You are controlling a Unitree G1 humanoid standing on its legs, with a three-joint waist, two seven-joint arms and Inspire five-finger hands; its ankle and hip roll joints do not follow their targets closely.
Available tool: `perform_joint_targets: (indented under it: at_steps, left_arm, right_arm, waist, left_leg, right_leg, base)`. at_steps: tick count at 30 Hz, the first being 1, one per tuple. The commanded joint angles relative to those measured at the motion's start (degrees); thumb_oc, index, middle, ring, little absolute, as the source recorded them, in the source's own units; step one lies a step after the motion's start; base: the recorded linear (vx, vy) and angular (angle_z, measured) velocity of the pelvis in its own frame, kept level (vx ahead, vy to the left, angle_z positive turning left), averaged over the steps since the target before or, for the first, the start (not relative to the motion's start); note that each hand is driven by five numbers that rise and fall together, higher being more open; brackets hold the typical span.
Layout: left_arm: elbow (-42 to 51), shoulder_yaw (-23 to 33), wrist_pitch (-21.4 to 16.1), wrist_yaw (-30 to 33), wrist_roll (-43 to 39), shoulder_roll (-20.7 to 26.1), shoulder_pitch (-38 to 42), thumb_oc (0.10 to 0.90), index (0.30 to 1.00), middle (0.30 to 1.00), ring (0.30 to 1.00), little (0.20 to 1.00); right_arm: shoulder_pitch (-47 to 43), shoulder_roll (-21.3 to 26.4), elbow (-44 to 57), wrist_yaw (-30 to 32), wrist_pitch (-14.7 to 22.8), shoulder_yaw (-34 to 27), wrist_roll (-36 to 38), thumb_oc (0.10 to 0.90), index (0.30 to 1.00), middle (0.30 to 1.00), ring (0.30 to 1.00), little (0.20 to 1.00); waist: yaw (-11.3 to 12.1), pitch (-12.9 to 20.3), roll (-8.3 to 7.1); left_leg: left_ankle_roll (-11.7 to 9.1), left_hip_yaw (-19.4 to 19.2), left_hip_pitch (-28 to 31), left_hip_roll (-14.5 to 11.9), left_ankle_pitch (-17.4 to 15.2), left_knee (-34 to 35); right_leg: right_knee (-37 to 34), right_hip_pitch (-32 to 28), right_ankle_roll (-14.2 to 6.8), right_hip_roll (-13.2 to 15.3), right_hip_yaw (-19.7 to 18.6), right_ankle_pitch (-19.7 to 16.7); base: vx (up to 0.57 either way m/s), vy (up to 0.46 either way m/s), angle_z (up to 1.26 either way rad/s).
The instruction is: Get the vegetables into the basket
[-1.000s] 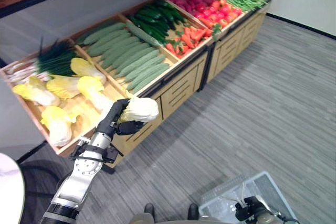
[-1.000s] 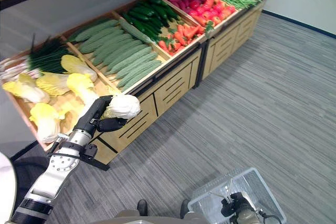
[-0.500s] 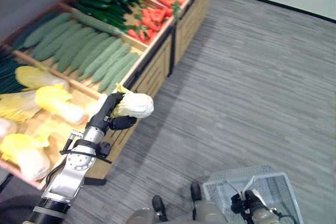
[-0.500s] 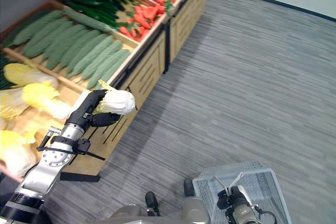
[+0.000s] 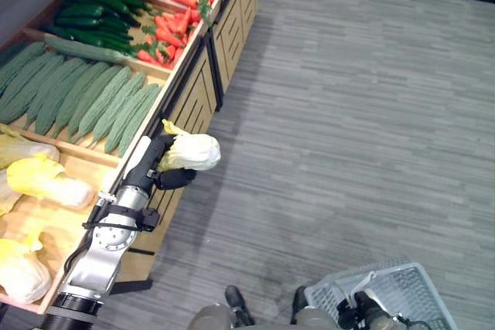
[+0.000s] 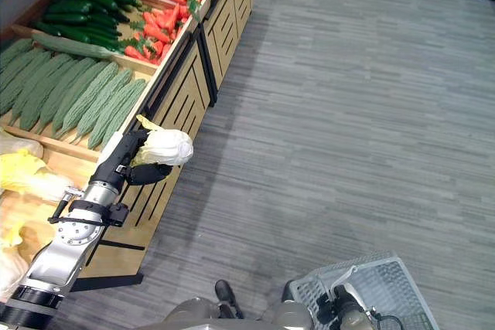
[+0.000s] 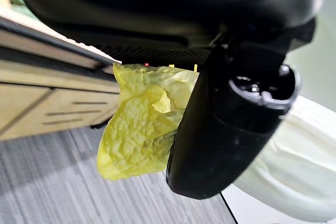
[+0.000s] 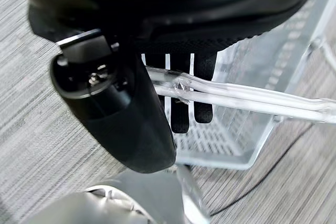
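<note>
Several wooden produce bins [image 5: 182, 83] stand on grey striped carpet [image 5: 363, 129].

L hand [image 5: 158, 161] w/ cabbage [image 5: 191, 151] now off the stand [image 5: 186, 90], over floor [image 5: 348, 129].

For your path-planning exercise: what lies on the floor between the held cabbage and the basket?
Bare grey floor lies between the cabbage in the left hand and the basket, seen in both eye views.

silver-grey arm [image 5: 104, 249], dark hand [image 5: 158, 164], black fingers [image 8: 181, 119]
</note>
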State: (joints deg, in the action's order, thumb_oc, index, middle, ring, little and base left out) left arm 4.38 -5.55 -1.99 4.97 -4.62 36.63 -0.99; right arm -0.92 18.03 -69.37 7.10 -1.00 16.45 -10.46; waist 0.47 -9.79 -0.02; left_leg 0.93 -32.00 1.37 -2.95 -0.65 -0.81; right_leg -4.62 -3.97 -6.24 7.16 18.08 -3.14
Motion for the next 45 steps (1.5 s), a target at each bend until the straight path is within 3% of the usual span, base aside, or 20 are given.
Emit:
perform_joint_targets:
  at_steps: [1, 2, 3, 4, 5, 6, 8, 10, 14, 21, 24, 30, 31, 33, 38, 40, 45]
  left_arm:
    - [4.98, 2.2, -5.2, 1.72, -2.87, 0.38, 4.96, 0.4, 0.3, 0.3, 0.3, 0.3]
    - [4.93, 2.19, -5.22, 1.71, -2.89, 0.39, 5.05, 0.4, 0.3, 0.3, 0.3, 0.3]
    - [4.16, 1.83, -5.02, 1.09, -3.7, -0.14, 4.7, 0.4, 0.3, 0.3, 0.3, 0.3]
    - [3.54, 1.68, -4.77, 0.96, -4.09, -0.53, 4.37, 0.4, 0.3, 0.3, 0.3, 0.3]
    - [3.49, 1.66, -4.8, 0.97, -4.09, -0.54, 4.47, 0.4, 0.3, 0.3, 0.3, 0.3]
    - [2.2, 0.85, -4.63, 0.71, -4.64, -1.22, 4.16, 0.4, 0.3, 0.3, 0.3, 0.3]
    - [1.32, 0.49, -4.22, 0.4, -3.86, -1.21, 3.48, 0.4, 0.3, 0.3, 0.3, 0.3]
    - [0.6, 0.22, -4.36, -0.21, -2.67, -0.07, 2.69, 0.4, 0.3, 0.3, 0.3, 0.3]
    - [1.45, -3.4, -5.37, -5.14, -2.67, 5.62, 2.08, 0.4, 0.3, 0.3, 0.3, 0.3]
    - [-2.07, -10.13, -5.43, -8.44, 1.2, 11.62, 5.71, 0.4, 0.3, 0.3, 0.3, 0.3]
    - [-6.16, -18.33, -5.15, -11.36, 6.56, 15.63, 13.18, 0.4, 0.3, 0.3, 0.3, 0.3]
    - [-9.27, -26.25, -5.42, -11.85, 12.83, 15.79, 21.39, 0.4, 0.3, 0.3, 0.3, 0.3]
    - [-9.33, -30.55, -5.81, -11.98, 16.06, 15.91, 26.07, 0.4, 0.3, 0.3, 0.3, 0.3]
    - [-10.07, -36.04, -6.16, -12.82, 19.75, 14.0, 31.29, 0.4, 0.3, 0.3, 0.3, 0.3]
    - [-13.84, -40.76, -6.22, -12.84, 23.28, 8.91, 35.39, 0.4, 0.3, 0.3, 0.3, 0.3]
    - [-23.5, -44.12, -5.05, -12.03, 26.99, -1.72, 35.65, 0.4, 0.3, 0.3, 0.3, 0.3]
    - [-34.35, -46.53, -3.74, -11.07, 30.88, -10.29, 35.07, 0.4, 0.3, 0.3, 0.3, 0.3]
  right_arm:
    - [-2.05, 0.63, -0.26, 1.32, 1.53, 1.22, -0.5, 0.4, 0.3, 0.3, 0.3, 0.3]
    - [-2.11, 0.62, -0.29, 1.33, 1.55, 1.2, -0.49, 0.4, 0.3, 0.3, 0.3, 0.3]
    - [-2.73, 1.16, -0.79, 1.5, 1.44, 1.3, 0.13, 0.4, 0.3, 0.3, 0.3, 0.3]
    - [-3.03, 1.49, -0.87, 1.51, 1.5, 1.13, 0.91, 0.4, 0.3, 0.3, 0.3, 0.3]
    - [-3.09, 1.51, -0.88, 1.5, 1.5, 1.11, 0.93, 0.4, 0.3, 0.3, 0.3, 0.3]
    - [-3.74, 2.3, -0.63, 1.61, 1.34, 0.88, 1.74, 0.4, 0.3, 0.3, 0.3, 0.3]
    - [-4.37, 2.64, -0.51, 1.54, 1.26, 0.74, 1.88, 0.4, 0.3, 0.3, 0.3, 0.3]
    - [-4.59, 2.91, -0.03, 1.03, 1.32, 0.45, 1.91, 0.4, 0.3, 0.3, 0.3, 0.3]
    - [-6.07, 2.75, 2.84, 0.3, 1.66, 0.64, 2.07, 0.4, 0.3, 0.3, 0.3, 0.3]
    - [-10.66, 3.78, 8.92, -0.15, 2.09, 3.25, 2.14, 0.4, 0.3, 0.3, 0.3, 0.3]
    - [-14.61, 4.19, 13.76, -0.66, 2.23, 5.65, 2.64, 0.4, 0.3, 0.3, 0.3, 0.3]
    - [-18.73, 4.42, 20.15, -0.65, 2.12, 7.92, 2.85, 0.4, 0.3, 0.3, 0.3, 0.3]
    - [-20.41, 4.55, 23.51, -0.35, 2.46, 9.18, 2.64, 0.4, 0.3, 0.3, 0.3, 0.3]
    - [-22.33, 4.43, 27.89, -0.23, 2.67, 10.91, 2.66, 0.4, 0.3, 0.3, 0.3, 0.3]
    - [-23.77, 4.0, 30.76, 0.23, 2.69, 11.44, 2.74, 0.4, 0.3, 0.3, 0.3, 0.3]
    - [-27.2, 2.69, 36.54, 0.89, 2.97, 13.14, 3.65, 0.4, 0.3, 0.3, 0.3, 0.3]
    - [-29.75, 1.94, 39.58, 1.29, 3.15, 14.81, 4.15, 0.4, 0.3, 0.3, 0.3, 0.3]
  waist:
    - [0.5, 2.33, -0.84]
    - [0.42, 2.25, -0.79]
    - [1.01, 0.71, -0.99]
    - [1.48, -0.18, -1.03]
    - [1.44, -0.25, -0.92]
    - [2.25, -1.37, -0.85]
    - [2.93, -1.16, -1.06]
    - [2.5, -0.36, -0.76]
    - [1.52, 0.81, -0.1]
    - [1.88, 1.17, -0.15]
    - [1.2, 1.73, 0.15]
    - [1.08, 2.13, 0.1]
    - [0.88, 2.28, 0.26]
    - [0.12, 2.65, 0.49]
    - [-0.05, 2.85, 0.87]
    - [-1.02, 2.82, 1.86]
    - [-1.75, 2.86, 3.07]
  left_leg:
    - [-2.72, 6.55, 0.49, -2.89, -4.63, -3.92]
    - [-2.88, 6.71, 0.12, -3.25, -5.04, -4.82]
    - [-4.54, 8.68, -2.94, -6.14, -4.11, -14.76]
    - [-5.42, 10.57, -4.36, -7.0, -2.63, -18.97]
    - [-5.51, 10.72, -4.65, -7.27, -2.8, -19.52]
    - [-5.6, 17.86, -7.17, -5.03, -1.78, -20.96]
    - [-3.46, 24.48, -8.05, 0.1, -4.54, -13.84]
    - [-2.03, 25.96, -6.9, 1.2, -4.95, -9.15]
    - [0.21, 22.43, -3.51, 2.67, -5.44, -5.11]
    - [1.5, 18.64, -1.24, 2.98, -6.61, -4.35]
    - [1.79, 16.71, 0.66, 3.14, -6.58, -2.51]
    - [1.98, 14.94, 1.62, 2.78, -7.26, -3.18]
    - [1.87, 14.49, 2.08, 2.62, -7.36, -3.06]
    - [1.68, 13.91, 2.58, 2.54, -7.24, -2.35]
    - [1.34, 14.06, 2.67, 2.5, -6.81, -1.78]
    - [0.95, 14.06, 2.3, 2.36, -6.65, -2.06]
    - [0.55, 14.09, 2.15, 2.4, -5.94, -1.08]
  right_leg:
    - [6.01, 4.19, 1.33, -0.72, -0.89, 5.61]
    - [6.05, 4.14, 1.49, -0.87, -0.77, 5.74]
    - [5.78, 2.71, 3.37, -2.28, -0.83, 6.82]
    - [5.13, 1.79, 4.12, -3.06, -1.28, 6.89]
    - [4.96, 1.72, 4.26, -3.26, -1.19, 6.83]
    - [3.84, 1.22, 4.37, -3.62, -2.01, 7.14]
    - [3.69, 2.3, 3.67, -2.54, -2.8, 6.13]
    - [5.54, 3.51, 3.04, -1.92, -3.55, 6.15]
    - [6.81, 4.26, 1.76, -0.84, -7.12, 5.54]
    - [6.95, 5.08, 0.38, -0.76, -11.33, 4.16]
    - [7.11, 5.63, -0.37, -0.85, -13.07, 3.54]
    - [6.54, 5.64, -0.4, -1.23, -14.64, 3.25]
    - [6.19, 5.41, -0.37, -1.35, -14.92, 3.19]
    - [5.62, 5.38, -0.45, -1.42, -15.12, 2.98]
    - [5.21, 5.35, -0.4, -1.4, -14.8, 2.99]
    - [4.85, 5.34, -0.01, -1.37, -14.49, 3.16]
    - [4.26, 5.5, 0.2, -1.4, -14.18, 2.97]
  base:
    - [0.02, -0.245, 0.09]
    - [0.04, -0.486, 0.27]
    - [0.04, -0.345, 0.25]
    - [0.04, -0.34, 0.17]
    - [0.0, -0.122, -0.11]
    - [-0.05, 0.008, -0.29]
    - [-0.03, 0.092, -0.37]
    - [0.1, 0.195, -0.27]
    - [0.14, 0.289, -0.51]
    - [0.04, 0.139, -0.37]
    - [0.01, 0.088, -0.33]
    - [0.01, 0.011, -0.27]
    - [0.01, -0.037, -0.15]
    - [0.0, -0.041, -0.19]
    - [0.0, -0.037, -0.06]
    - [0.01, -0.088, 0.01]
    - [0.0, -0.04, 0.0]
